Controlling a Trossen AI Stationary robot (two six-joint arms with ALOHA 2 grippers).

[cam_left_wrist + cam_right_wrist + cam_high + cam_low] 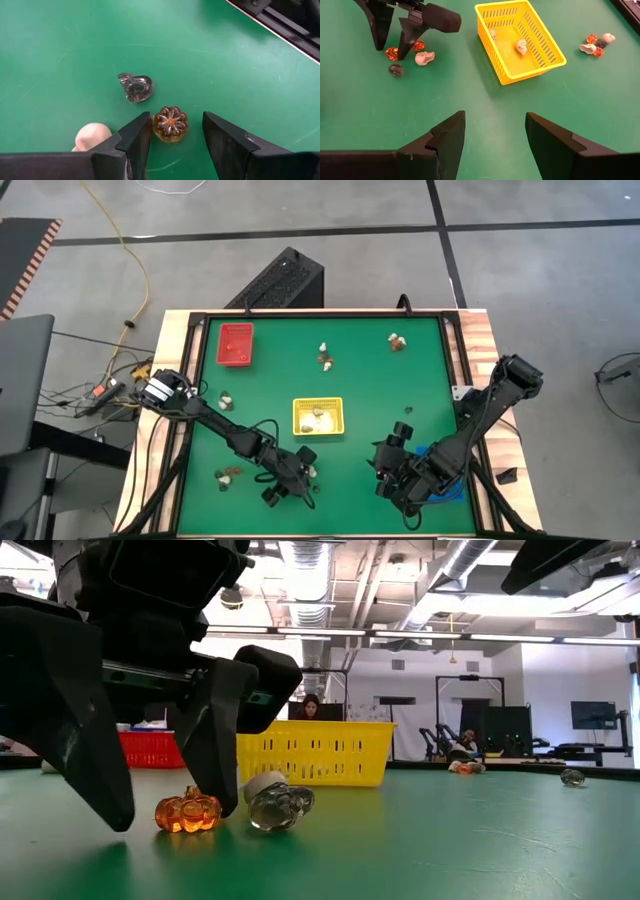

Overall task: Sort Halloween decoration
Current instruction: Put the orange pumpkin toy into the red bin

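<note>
the left arm reaches from the table's left edge toward its near edge, bent at the elbow; the left gripper (172, 137) hangs low over the table near the near edge, its two dark fingers (134, 140) spread apart and pointing down at the surface; the right arm comes in from the right edge, folded back toward the near right corner; the right gripper (492, 137) is raised above the table, fingers parted with nothing between them
</note>
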